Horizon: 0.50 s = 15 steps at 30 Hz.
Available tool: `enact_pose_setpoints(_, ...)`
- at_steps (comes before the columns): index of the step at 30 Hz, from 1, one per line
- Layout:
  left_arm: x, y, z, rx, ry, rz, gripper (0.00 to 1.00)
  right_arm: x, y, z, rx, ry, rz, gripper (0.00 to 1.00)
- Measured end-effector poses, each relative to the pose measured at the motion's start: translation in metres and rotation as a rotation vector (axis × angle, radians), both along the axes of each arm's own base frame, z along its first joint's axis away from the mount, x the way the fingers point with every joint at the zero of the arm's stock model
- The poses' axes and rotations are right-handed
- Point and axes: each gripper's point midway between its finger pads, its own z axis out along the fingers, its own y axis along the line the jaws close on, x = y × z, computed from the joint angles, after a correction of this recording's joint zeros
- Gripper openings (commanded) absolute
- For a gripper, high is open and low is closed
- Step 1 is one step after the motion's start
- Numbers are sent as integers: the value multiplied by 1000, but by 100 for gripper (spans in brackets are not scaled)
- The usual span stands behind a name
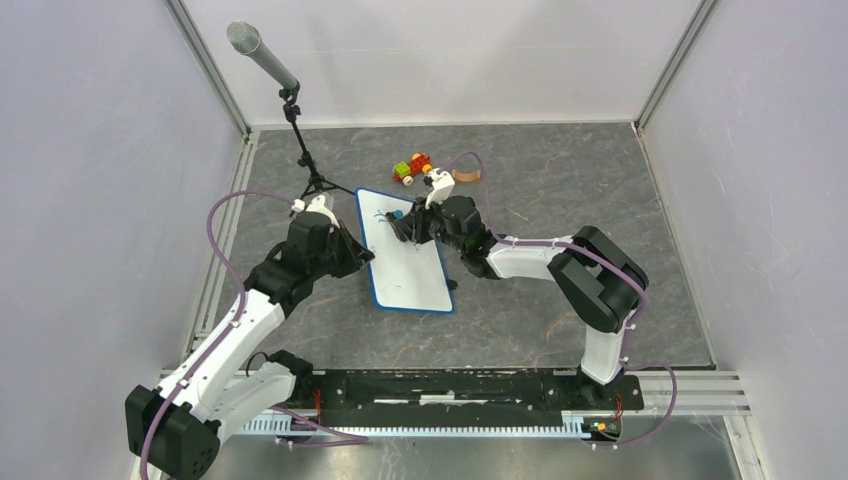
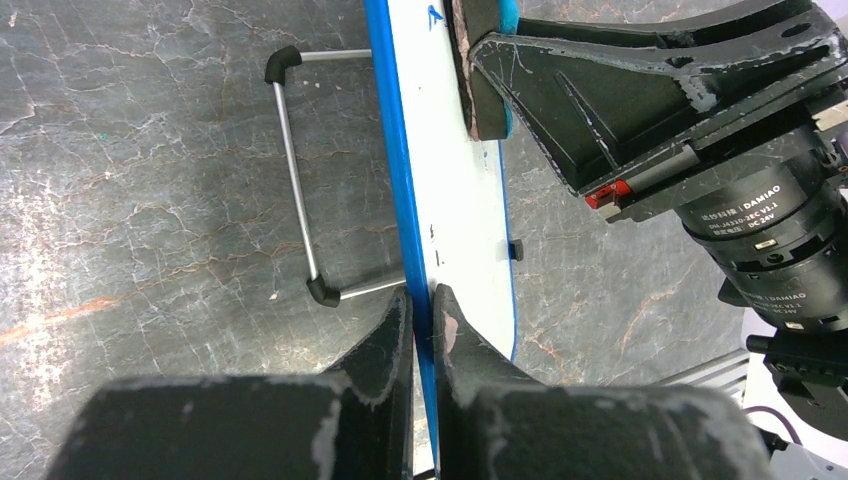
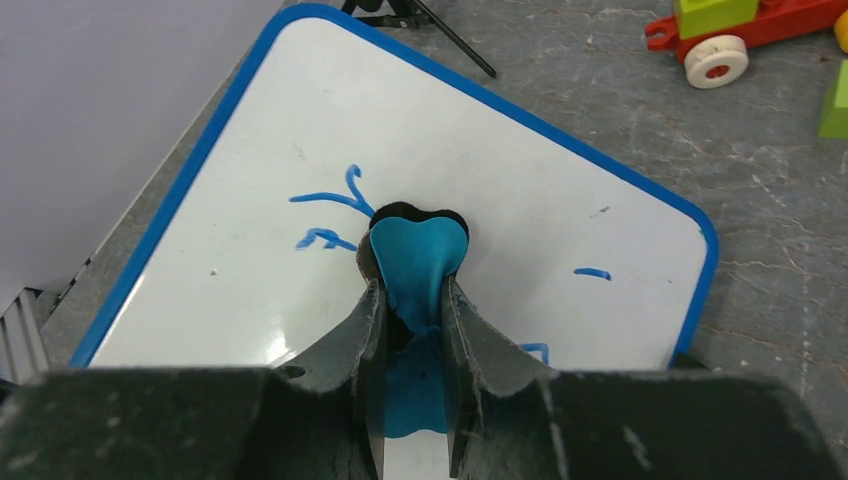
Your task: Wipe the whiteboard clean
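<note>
The work surface (image 1: 560, 180) is a dark grey slab with pale veins like marble, and it is closed in by three plain walls of a very light lilac-white: the back wall (image 1: 450, 50), the left wall (image 1: 90, 180) and the right wall (image 1: 770, 180). Slim aluminium posts (image 1: 210, 65) stand slanted in the two far corners, and ribbed metal rails (image 1: 690, 385) run along the near edge and the left side. The light is soft and even, giving only weak shadows and a dull shine on the slab.
</note>
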Motion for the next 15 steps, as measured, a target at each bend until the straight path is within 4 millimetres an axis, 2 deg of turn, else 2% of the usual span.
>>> enact_pose_setpoints(8, -1, -1, 1, -2, -2, -9, 2, -4, -8, -3, -52, -22, -14, 26)
enact_pose_setpoints(11, -1, -1, -1, 5, 0, -15, 2, -11, -4, 0, -105, -65, -10, 26)
enact_pose_setpoints(15, 0, -1, -1, 13, 1, -19, 2, -19, 12, 14, -142, -115, 19, 26)
